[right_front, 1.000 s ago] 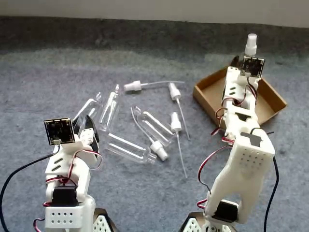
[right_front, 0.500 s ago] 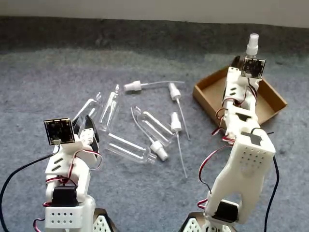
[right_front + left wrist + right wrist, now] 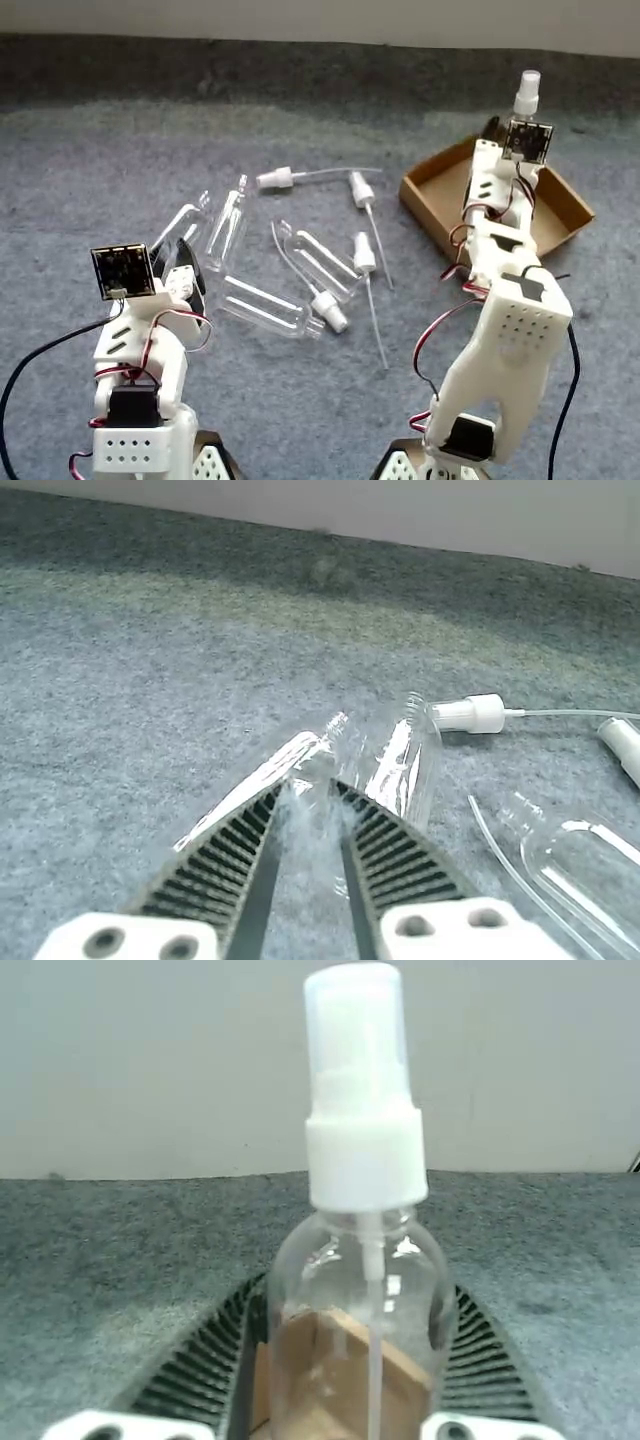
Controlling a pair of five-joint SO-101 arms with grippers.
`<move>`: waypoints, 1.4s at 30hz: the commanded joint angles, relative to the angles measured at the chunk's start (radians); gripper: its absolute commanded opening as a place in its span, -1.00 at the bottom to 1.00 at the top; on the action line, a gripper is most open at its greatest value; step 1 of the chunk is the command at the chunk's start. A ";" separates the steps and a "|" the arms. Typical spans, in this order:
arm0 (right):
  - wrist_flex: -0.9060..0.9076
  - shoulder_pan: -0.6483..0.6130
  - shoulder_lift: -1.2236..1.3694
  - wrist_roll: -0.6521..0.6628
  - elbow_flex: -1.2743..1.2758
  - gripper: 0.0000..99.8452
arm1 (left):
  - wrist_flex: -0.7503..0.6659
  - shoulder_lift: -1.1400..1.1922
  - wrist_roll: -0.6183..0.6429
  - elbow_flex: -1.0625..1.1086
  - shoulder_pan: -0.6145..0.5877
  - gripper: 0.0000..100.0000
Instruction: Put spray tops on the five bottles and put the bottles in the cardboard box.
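1. Capped bottle (image 3: pixel 352 1260) is clamped upright in right gripper (image 3: pixel 357 1295), over cardboard box (image 3: pixel 440 185), upper right.
2. Left gripper (image 3: pixel 315 785) is seen narrowly apart, lower left, lying bottle (image 3: pixel 300 752) just beyond its tips.

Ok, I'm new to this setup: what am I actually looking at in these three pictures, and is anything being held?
Two robot arms sit side by side on grey carpet. The high view looks down on both. The other two pictures come from a camera on each wrist, looking along that arm's gripper. The right gripper is shut on a capped bottle, held upright over the cardboard box. The left gripper sits low, jaws slightly apart, at one of four bare bottles lying loose with four spray tops.
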 commanded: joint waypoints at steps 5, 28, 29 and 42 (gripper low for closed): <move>0.001 0.039 -0.007 0.008 0.047 -0.63 | 0.002 -0.015 -0.011 0.021 -0.005 -0.95; 0.217 0.042 -0.151 0.003 0.087 -0.38 | 0.002 -0.015 -0.011 0.021 -0.005 -0.95; 0.243 0.041 -0.171 0.003 0.087 -0.38 | 0.002 -0.015 -0.011 0.021 -0.005 -0.95; 0.519 0.036 -0.346 0.003 0.087 -0.16 | 0.002 -0.015 -0.011 0.021 -0.005 -0.95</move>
